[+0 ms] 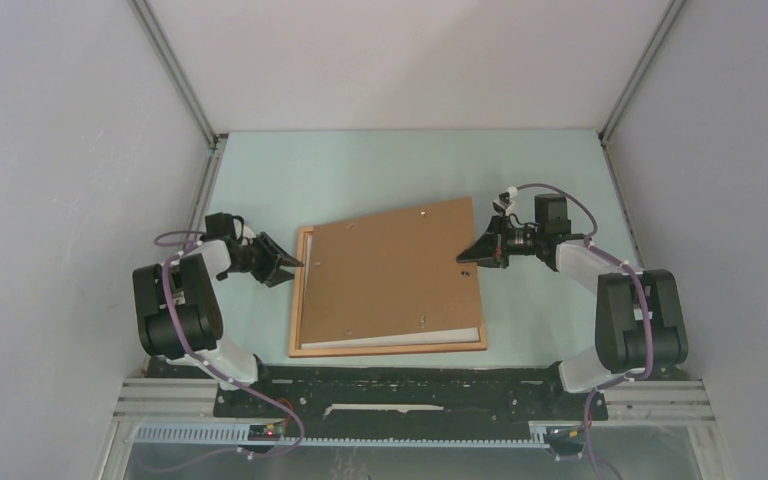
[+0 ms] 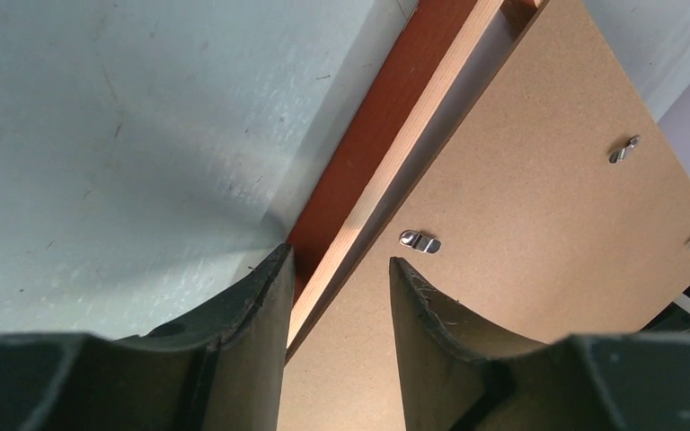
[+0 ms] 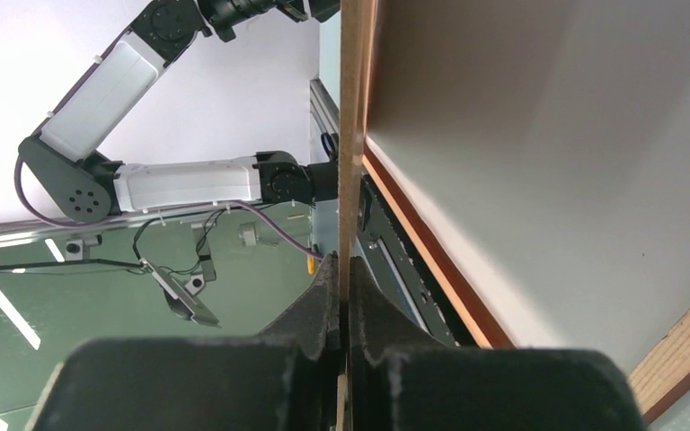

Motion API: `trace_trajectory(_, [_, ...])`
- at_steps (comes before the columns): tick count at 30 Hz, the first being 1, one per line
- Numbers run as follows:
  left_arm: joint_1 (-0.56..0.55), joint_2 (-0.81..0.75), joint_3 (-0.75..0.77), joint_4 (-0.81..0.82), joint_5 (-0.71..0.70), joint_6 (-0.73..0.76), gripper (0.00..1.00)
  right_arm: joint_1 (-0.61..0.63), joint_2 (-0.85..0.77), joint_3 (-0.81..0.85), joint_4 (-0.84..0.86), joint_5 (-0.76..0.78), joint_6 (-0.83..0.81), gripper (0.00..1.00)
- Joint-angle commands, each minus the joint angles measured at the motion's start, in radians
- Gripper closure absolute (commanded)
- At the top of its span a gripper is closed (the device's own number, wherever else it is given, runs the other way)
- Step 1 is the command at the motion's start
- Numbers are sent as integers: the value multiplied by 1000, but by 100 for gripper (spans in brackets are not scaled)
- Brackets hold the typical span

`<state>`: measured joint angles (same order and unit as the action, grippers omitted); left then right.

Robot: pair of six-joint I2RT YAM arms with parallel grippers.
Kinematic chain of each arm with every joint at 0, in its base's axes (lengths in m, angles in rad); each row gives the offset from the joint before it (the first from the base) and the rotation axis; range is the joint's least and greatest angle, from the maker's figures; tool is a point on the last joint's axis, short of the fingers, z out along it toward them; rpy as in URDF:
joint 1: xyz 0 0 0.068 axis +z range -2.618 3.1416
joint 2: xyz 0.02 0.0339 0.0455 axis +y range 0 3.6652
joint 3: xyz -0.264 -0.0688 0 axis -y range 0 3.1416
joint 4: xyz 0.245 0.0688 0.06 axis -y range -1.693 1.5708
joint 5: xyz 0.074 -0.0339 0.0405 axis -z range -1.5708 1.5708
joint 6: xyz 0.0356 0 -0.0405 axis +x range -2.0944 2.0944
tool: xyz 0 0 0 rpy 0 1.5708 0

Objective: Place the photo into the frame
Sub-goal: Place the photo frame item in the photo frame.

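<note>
Photo (image 1: 400, 339): plain white face up inside the frame (image 1: 390, 350), mostly under the backing board (image 1: 390, 270); a white strip shows along the near edge (the printed side is not in view).
Frame: flat on the pale green tabletop (image 1: 360, 170), between the two arms; thin rim, reddish-orange on the outside and lighter wood on the inside.
Backing board: plain brown, skewed across the frame; its left edge is down by the left rim, its right edge is tipped up off the photo, and its far right corner juts past the far rim.
Turn clips (image 2: 420, 241): small metal tabs on the board's upper face.
Right claw (image 1: 465, 258): pressed together on the board's right edge.
Left claw (image 1: 288, 268): spread, one finger outside the left rim and the other over the board; I cannot tell whether either touches.
Room: the tabletop runs on beyond the frame's far rim to the back wall, with narrower strips at either side.
</note>
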<state>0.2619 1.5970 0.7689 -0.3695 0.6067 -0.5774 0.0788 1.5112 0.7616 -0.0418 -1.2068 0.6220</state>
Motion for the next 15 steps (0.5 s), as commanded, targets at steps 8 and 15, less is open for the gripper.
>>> trace_trajectory(8, [-6, -35, -3, 28, 39, -9, 55, 14, -60, 46, -5, -62, 19, 100])
trace_trajectory(15, [-5, -35, -5, 27, 41, -9, 56, 47, -5, 62, -59, -32, -43, 100])
